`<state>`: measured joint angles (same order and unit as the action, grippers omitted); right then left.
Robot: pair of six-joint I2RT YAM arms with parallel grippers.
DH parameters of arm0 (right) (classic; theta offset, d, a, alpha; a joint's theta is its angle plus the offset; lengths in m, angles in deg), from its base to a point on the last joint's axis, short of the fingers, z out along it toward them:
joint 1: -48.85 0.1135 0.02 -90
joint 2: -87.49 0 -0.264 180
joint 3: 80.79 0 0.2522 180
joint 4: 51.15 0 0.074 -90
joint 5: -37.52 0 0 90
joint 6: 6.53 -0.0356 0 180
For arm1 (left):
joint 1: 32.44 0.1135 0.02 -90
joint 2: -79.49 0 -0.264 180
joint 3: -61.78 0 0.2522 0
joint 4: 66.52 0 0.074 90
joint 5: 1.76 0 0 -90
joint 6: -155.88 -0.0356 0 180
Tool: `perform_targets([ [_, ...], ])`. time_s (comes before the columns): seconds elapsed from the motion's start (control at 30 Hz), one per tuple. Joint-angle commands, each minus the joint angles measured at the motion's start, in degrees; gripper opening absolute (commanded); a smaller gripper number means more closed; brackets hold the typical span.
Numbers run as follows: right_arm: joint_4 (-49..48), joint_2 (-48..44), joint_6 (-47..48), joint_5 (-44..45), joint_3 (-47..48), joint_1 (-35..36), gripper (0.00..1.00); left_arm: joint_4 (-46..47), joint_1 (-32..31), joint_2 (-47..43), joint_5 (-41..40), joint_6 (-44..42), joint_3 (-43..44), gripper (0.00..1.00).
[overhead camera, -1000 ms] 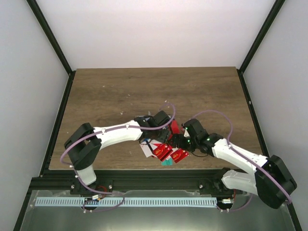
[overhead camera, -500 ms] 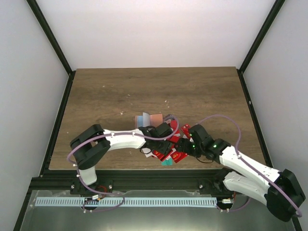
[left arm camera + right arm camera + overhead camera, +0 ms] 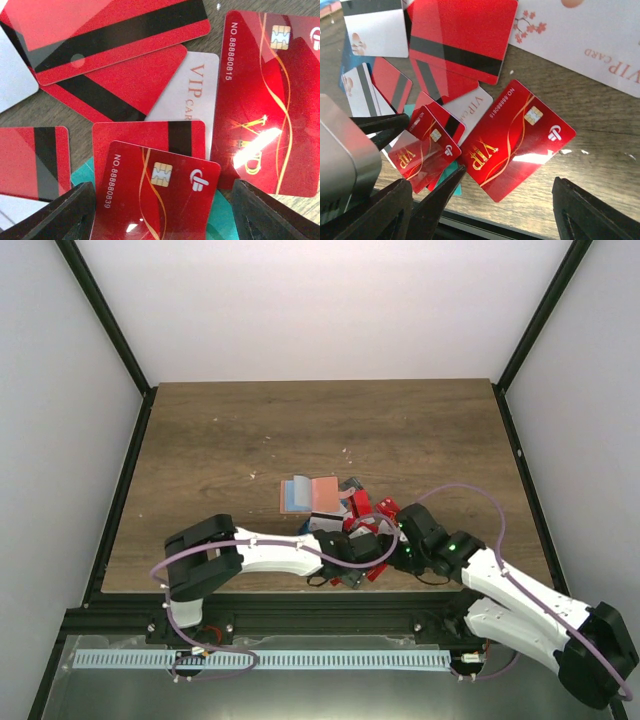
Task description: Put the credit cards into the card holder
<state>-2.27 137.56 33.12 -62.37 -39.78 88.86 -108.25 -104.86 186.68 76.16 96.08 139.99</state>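
Note:
The credit cards lie in a loose overlapping heap near the table's front edge, mostly red. The salmon card holder lies flat just behind them with a blue card at its left side. My left gripper is open low over the heap. Its fingers straddle a red chip card that rests on a teal card. My right gripper is open too, and a red VIP card lies on the wood just ahead of it. In the right wrist view the left gripper flanks the same chip card.
The black front rail of the table runs near the right fingers. A large white VIP card lies farther back. Both arms crowd together over the heap. Bare wood spreads behind the holder.
Both grippers have pulled back toward the front edge, and the left one has dropped over the nearest cards. The left arm has moved off the card holder, which now shows. The left jaws have widened slightly.

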Motion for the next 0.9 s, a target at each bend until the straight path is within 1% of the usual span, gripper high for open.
perform_targets([
  [0.0,-0.8,-1.4,0.2,-0.7,0.6,0.4,0.78,-6.6,-4.3,3.5,-0.7,2.3,0.4,0.76],
  [0.07,-0.4,-1.9,0.2,-0.5,0.7,0.4,0.78,-7.2,-5.8,3.7,-1.3,3.3,0.5,0.75],
  [0.2,0.2,-3.2,-0.1,-0.1,0.8,0.5,0.78,-8.8,-7.0,3.6,-3.1,6.9,1.0,0.65],
  [0.3,1.1,-4.0,-0.5,0.1,0.7,0.5,0.78,-9.2,-7.0,3.2,-3.9,11.1,0.7,0.60],
  [0.4,1.7,-5.0,-1.0,-0.1,0.6,0.5,0.78,-7.4,-7.0,2.1,-2.9,14.3,0.2,0.58],
  [0.53,1.3,-5.9,-2.2,-2.5,-0.5,0.5,0.78,-3.7,-7.0,0.3,-1.0,16.9,-0.8,0.51],
  [0.7,0.5,-5.9,-2.8,-5.6,-1.6,0.5,0.78,-2.1,-6.9,-1.2,2.2,19.4,-1.2,0.52],
  [0.77,0.2,-5.7,-2.6,-7.2,-2.0,0.4,0.78,0.0,-6.9,-4.0,4.6,19.7,-2.6,0.54],
  [0.87,-0.3,-5.6,-2.5,-7.9,-2.5,0.5,0.78,1.6,-6.4,-8.5,4.7,19.1,-4.9,0.56],
])
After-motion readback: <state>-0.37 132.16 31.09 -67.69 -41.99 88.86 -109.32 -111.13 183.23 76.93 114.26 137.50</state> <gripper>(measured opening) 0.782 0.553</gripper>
